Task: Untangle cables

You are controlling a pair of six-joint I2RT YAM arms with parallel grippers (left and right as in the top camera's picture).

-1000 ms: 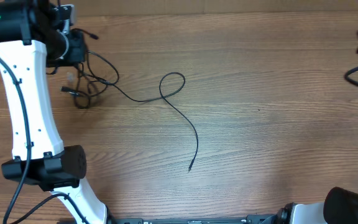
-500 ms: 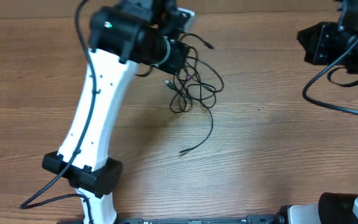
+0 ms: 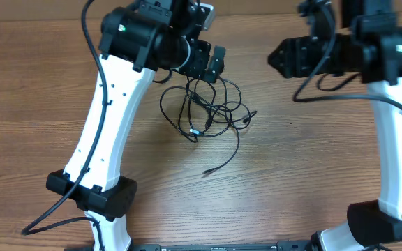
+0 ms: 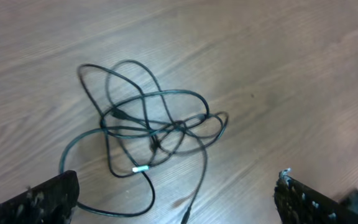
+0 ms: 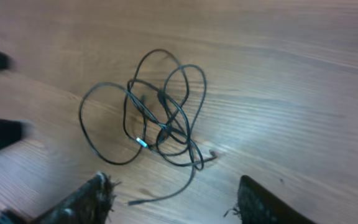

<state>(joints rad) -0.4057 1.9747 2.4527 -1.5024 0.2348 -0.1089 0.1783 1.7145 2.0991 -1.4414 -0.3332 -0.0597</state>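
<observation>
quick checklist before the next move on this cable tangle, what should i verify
1. left gripper open and empty: ok
2. right gripper open and empty: ok
3. cables lying on the table, clear of both grippers: ok
4. free end trailing out of the bundle, exposed: ok
5. silver-tipped plug in view: ok
6. which strand lies on top in the middle of the tangle: cannot tell
</observation>
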